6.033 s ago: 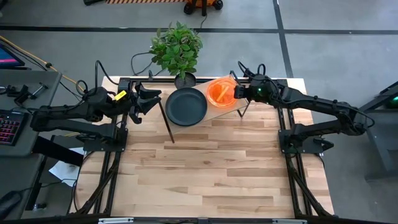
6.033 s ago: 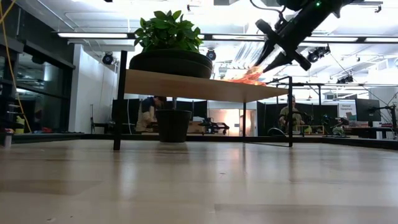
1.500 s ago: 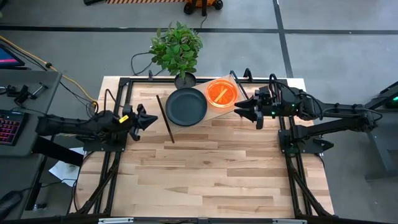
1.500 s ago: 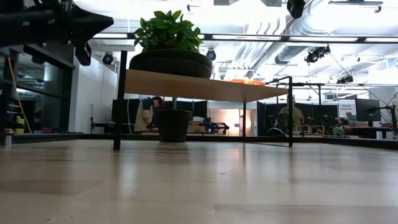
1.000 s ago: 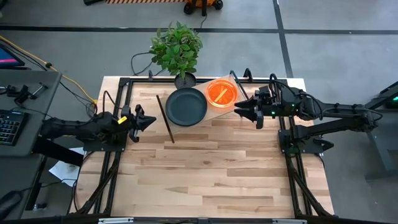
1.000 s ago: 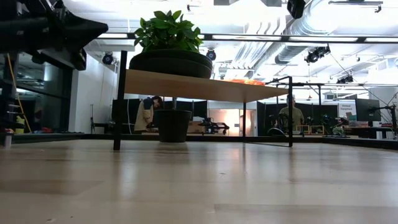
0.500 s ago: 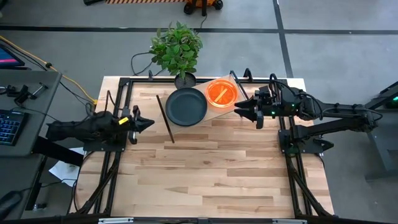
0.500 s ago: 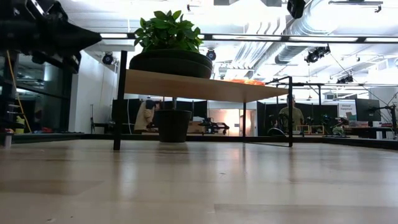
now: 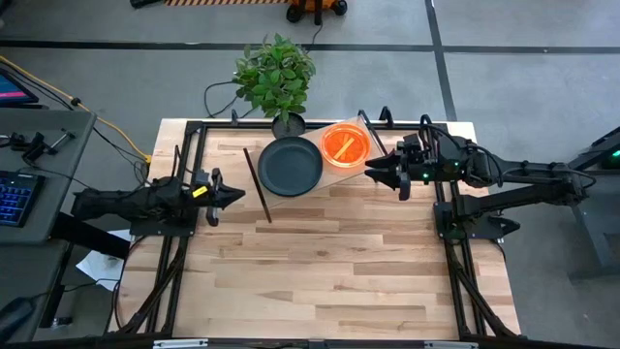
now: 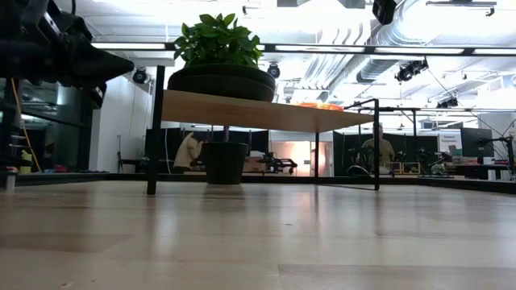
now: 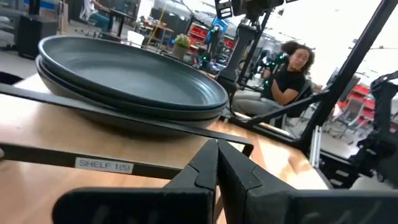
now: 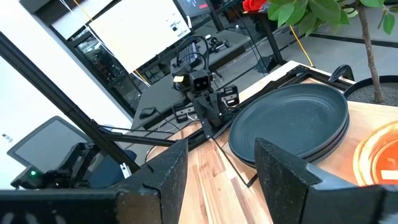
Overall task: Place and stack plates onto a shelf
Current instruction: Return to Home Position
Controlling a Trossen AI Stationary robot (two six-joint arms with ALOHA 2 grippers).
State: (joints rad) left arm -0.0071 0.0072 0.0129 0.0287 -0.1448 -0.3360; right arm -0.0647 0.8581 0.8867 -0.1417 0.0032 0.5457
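Looking straight down, the shelf [image 9: 334, 174], a light-wood board, carries 2 stacks: round matte dark plates [image 9: 291, 165] and, just beside them, translucent orange plates [image 9: 345, 144]. The left gripper [image 9: 235, 195] hangs close to the shelf's left end, and the right gripper [image 9: 369, 175] is near its right end.

At table height, the board stands on thin black rod legs [image 10: 151, 129], with the dark stack at one end and the orange stack at the other.

The left wrist camera shows that arm's 2 fingers [image 11: 202, 171] pressed together, holding nothing. The smooth dark rims lie nested.

From the right wrist, its 2 fingers [image 12: 168, 171] stand wide apart and empty. Both stacks lie beyond them.
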